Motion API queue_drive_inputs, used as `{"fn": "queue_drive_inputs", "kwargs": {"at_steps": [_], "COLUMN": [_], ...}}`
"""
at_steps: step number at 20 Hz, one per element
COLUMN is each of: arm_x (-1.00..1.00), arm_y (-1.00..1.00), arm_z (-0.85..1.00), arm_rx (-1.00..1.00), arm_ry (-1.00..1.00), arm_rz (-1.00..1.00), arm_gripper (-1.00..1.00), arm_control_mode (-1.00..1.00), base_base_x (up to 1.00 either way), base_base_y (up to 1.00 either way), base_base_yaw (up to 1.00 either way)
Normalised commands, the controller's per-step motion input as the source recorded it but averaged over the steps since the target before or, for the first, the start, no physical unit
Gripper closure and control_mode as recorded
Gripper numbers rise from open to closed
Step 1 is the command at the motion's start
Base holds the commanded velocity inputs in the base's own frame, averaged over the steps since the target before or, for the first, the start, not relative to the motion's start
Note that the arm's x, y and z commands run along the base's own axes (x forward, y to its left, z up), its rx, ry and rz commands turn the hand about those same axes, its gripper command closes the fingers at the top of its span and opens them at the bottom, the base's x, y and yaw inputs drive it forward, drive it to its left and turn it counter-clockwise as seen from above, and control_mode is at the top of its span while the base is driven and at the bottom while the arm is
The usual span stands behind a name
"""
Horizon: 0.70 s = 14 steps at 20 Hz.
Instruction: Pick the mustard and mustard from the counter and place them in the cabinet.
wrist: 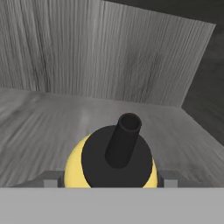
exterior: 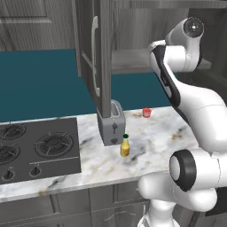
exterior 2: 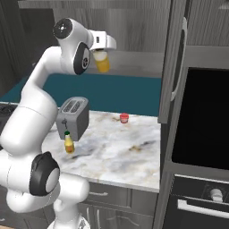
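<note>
Pincer (exterior 2: 102, 53) grips the taller mustard bottle (exterior 2: 103, 62), hanging beneath it over the cabinet shelf (exterior 2: 134, 62).

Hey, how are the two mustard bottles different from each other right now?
The big mustard bottle hangs in the gripper up at the cabinet, while the small mustard bottle stands upright on the counter beside the toaster. The big one looks wider and more orange-yellow, with a dark nozzle in the hand view; the small one is slim with a dark green cap. Both have yellow bodies.
</note>
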Motion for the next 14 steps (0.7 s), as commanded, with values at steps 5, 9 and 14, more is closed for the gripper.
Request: {"fn": "queue_drive_inputs", "kwargs": {"at_steps": [5, 9, 14], "arm_x": [0.22, 0.23, 0.23], "arm_y": [0.0, 0.0, 0.0], "arm_z": [-0.11, -0.03, -0.05], "arm_rx": [-0.04, -0.05, -0.05], "arm_ry": [-0.03, -0.06, -0.09], "arm_rz": [0.0, 0.0, 0.0], "arm_gripper": [1.0, 1.0, 1.0], "arm_control_mode": [-1.0, -1.0, -1.0], "base_base_x": [0.0, 0.0, 0.0], "base_base_y": [0.0, 0.0, 0.0], "base_base_yaw": [0.0, 0.0, 0.0]}}
